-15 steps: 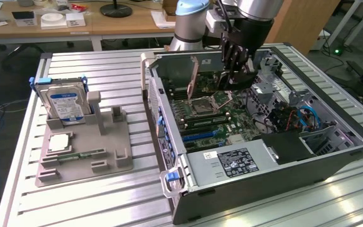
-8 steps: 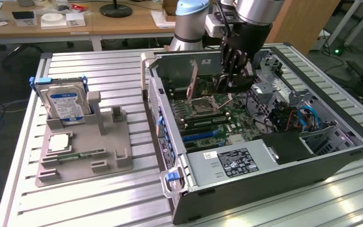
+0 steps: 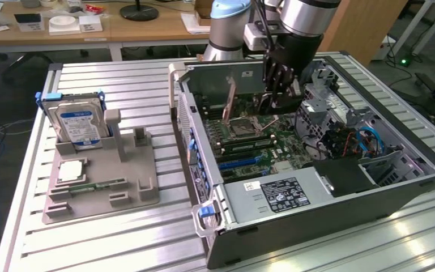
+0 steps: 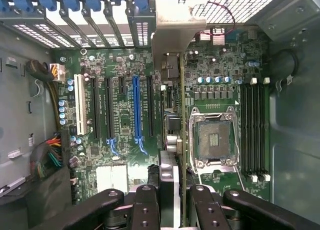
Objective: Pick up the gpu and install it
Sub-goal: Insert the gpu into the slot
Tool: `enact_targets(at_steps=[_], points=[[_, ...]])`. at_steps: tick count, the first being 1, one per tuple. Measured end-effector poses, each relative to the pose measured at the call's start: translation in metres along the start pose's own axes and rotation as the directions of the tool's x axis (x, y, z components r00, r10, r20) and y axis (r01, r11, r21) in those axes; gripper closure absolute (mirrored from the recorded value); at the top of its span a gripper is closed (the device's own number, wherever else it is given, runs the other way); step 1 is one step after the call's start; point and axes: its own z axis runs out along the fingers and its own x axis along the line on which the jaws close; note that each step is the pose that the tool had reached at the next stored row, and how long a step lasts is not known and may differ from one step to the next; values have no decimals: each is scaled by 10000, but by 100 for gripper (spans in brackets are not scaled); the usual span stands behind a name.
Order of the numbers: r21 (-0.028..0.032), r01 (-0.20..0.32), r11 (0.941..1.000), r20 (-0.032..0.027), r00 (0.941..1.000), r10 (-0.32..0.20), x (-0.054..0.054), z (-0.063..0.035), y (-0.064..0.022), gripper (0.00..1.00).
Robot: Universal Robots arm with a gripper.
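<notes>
The install step is in hand, I judge. On the bench (image 3: 127, 238), over the open computer case (image 3: 399, 187), the jaws are clamped on the gpu (image 3: 225, 82). It hangs on edge above the motherboard (image 4: 125, 115), unseated. Seating calls for squaring its lower edge to 1 expansion slot (image 4: 136, 109).

Silver-grey arm (image 3: 302, 17) with pale blue joint cap (image 3: 229, 8), black gripper (image 4: 177, 192) with bolted links

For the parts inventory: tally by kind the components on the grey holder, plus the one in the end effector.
hard drive: 1
pale square chip: 1
memory stick: 1
gpu, in the end effector: 1
Total: 4
</notes>
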Motion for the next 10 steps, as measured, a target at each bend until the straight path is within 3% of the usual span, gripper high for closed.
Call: enact_targets(at_steps=[10], points=[[-13,54,10000,-3,10000,-54,5,63,10,72]])
